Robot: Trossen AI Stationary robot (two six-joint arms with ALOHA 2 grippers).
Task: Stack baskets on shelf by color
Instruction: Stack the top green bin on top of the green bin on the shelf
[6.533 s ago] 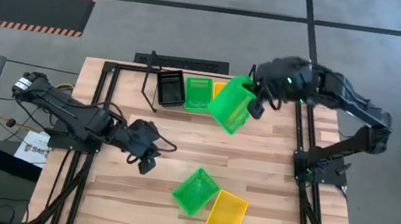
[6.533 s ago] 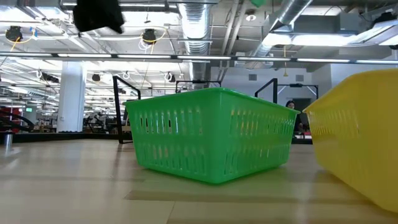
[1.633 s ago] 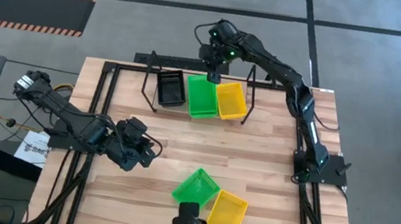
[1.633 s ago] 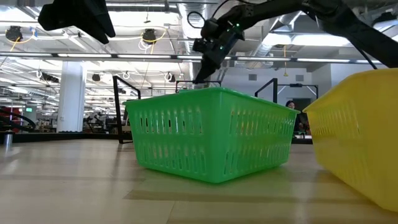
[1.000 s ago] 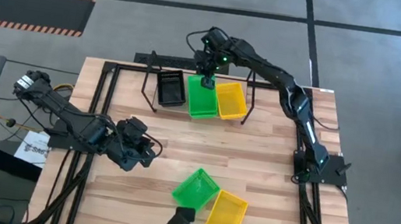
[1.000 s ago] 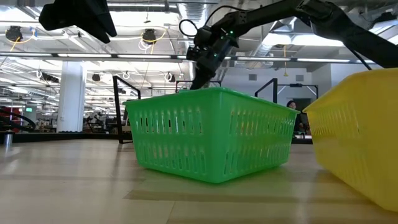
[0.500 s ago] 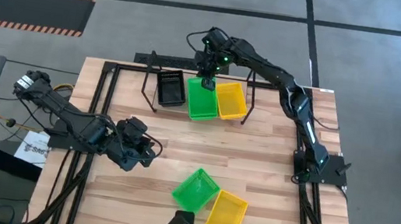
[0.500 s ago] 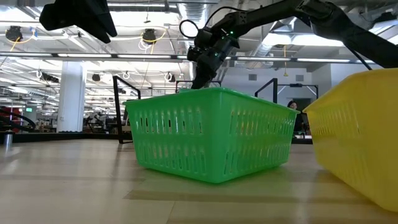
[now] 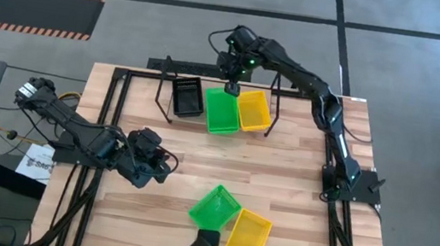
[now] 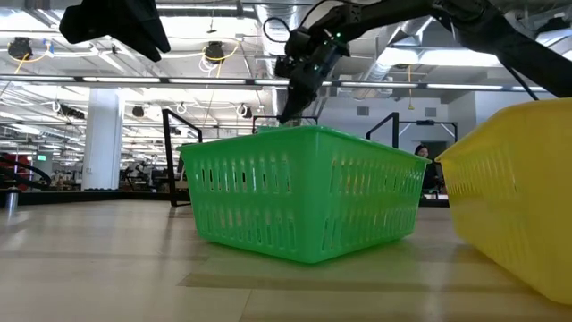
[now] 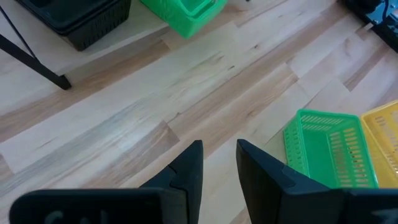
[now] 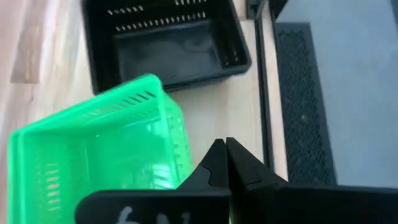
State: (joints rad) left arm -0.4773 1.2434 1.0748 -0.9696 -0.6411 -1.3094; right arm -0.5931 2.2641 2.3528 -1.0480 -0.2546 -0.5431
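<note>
Loose green basket [image 9: 215,206] and yellow basket [image 9: 247,235] are lying near the tabletop's front edge, nearer the left gripper [image 9: 164,161], which is hovering part-open and empty, while the right gripper [image 9: 231,84], shut and empty, is hanging over the shelf [image 9: 177,70] at the back edge.

Black [image 9: 187,96], green [image 9: 222,109] and yellow baskets [image 9: 254,110]; pale wooden table [image 9: 282,175].

In the low view the yellow basket [image 10: 514,201] runs off the edge; the green basket [image 10: 304,192] hides the shelf behind.
</note>
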